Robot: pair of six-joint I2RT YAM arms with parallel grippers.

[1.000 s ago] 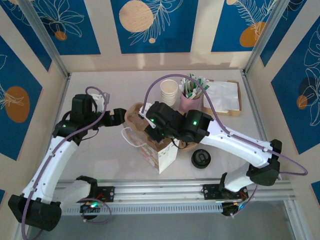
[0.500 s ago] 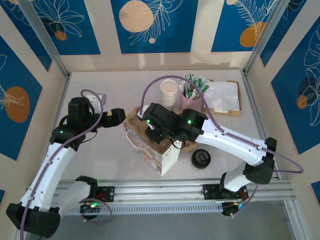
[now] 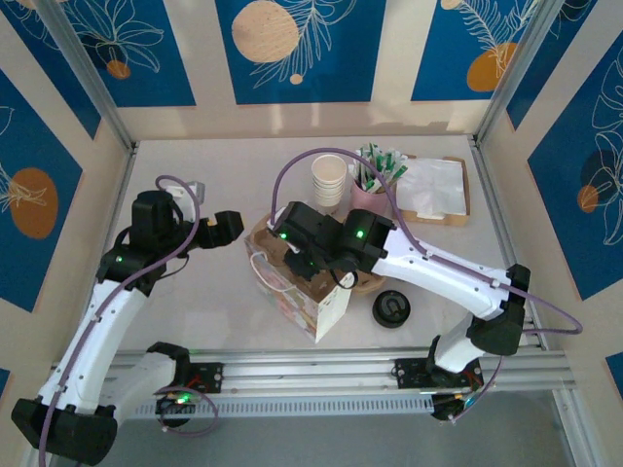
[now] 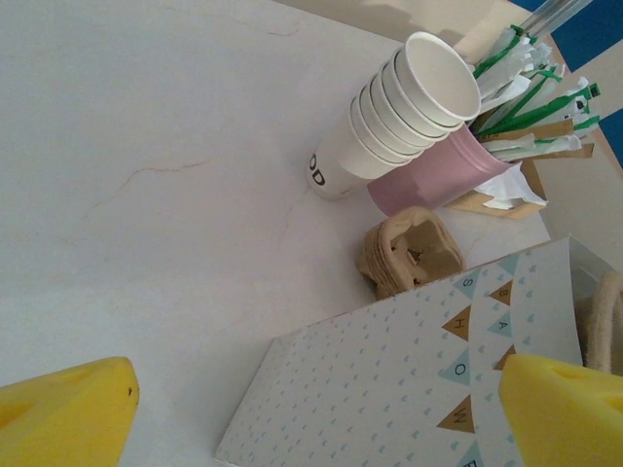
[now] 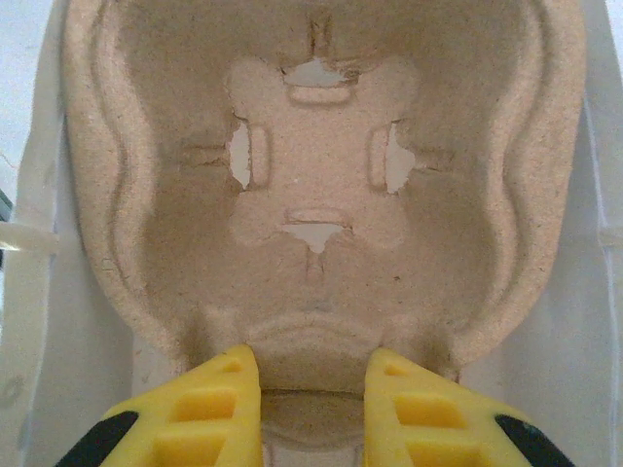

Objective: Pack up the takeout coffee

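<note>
**Fig. Seating the cup carrier in the paper bag**

The right claw [image 5: 313, 413] pinches the near rim of a moulded-pulp cup carrier [image 5: 316, 185], one yellow finger pressed on each side of the lip. The carrier sits within the mouth of the patterned paper bag [image 4: 389, 379], whose white inner walls stand close on both flanks. The left claw [image 4: 316, 389] is spread wide and grips nothing, poised just beside the bag's outer face. A second carrier [image 4: 411, 253], a stack of paper cups [image 4: 404, 107] and a pink cup [image 4: 438, 180] of wrapped sticks stand beyond the bag on the desk [image 4: 146, 146].

To do this step well, the carrier should probably go down level and centred, so that its corners do not catch the thin walls. The idle claw could steady the bag's rim against tipping. Release is best left until the carrier rests flat on the bag's floor.
</note>
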